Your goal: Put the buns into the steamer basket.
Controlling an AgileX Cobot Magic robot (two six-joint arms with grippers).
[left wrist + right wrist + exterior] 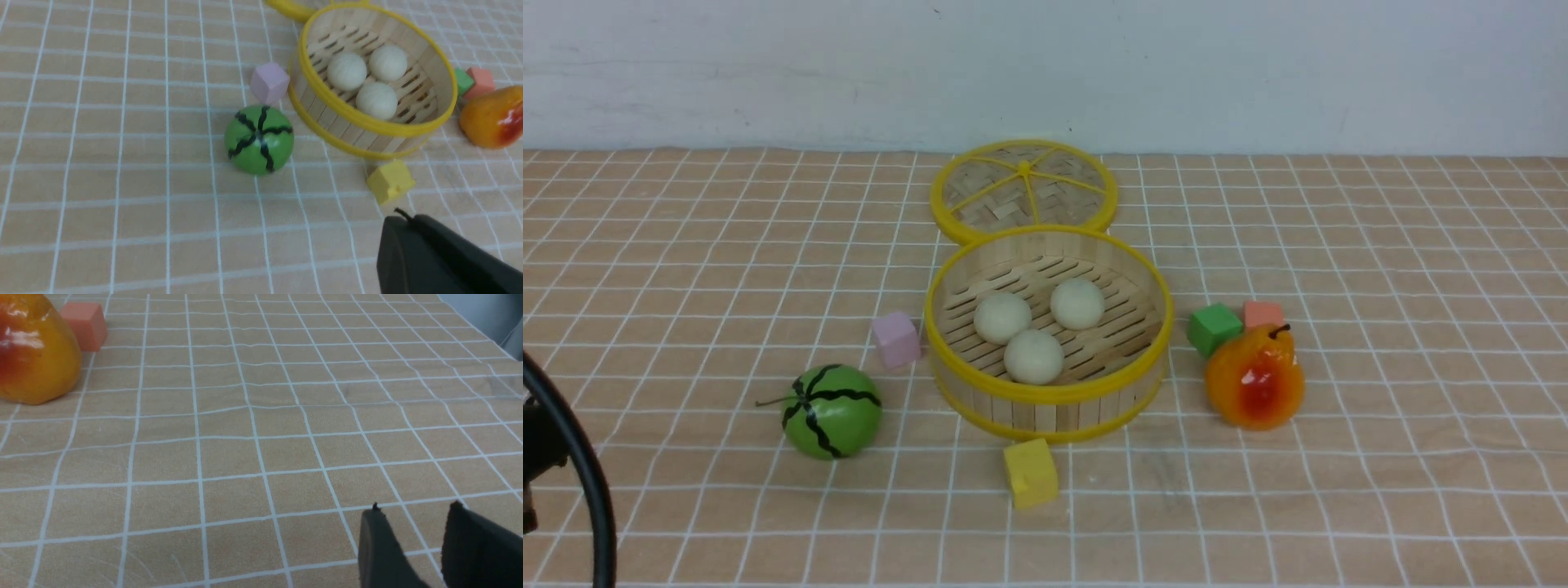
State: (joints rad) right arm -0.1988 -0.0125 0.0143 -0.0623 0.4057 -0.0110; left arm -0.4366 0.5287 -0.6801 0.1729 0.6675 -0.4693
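Three cream-white buns lie close together on the slatted floor of the steamer basket at the table's middle. In the left wrist view the buns lie inside the basket too. My left gripper is shut and empty, high over the cloth, short of the yellow cube and apart from the basket. My right gripper is open with a narrow gap and empty, over bare cloth well away from the pear. Only my left gripper shows in the front view, at the left edge.
The flat woven lid lies behind the basket. A green striped melon and a pink cube sit to its left, a yellow cube in front. A green cube, an orange cube and a pear sit to its right.
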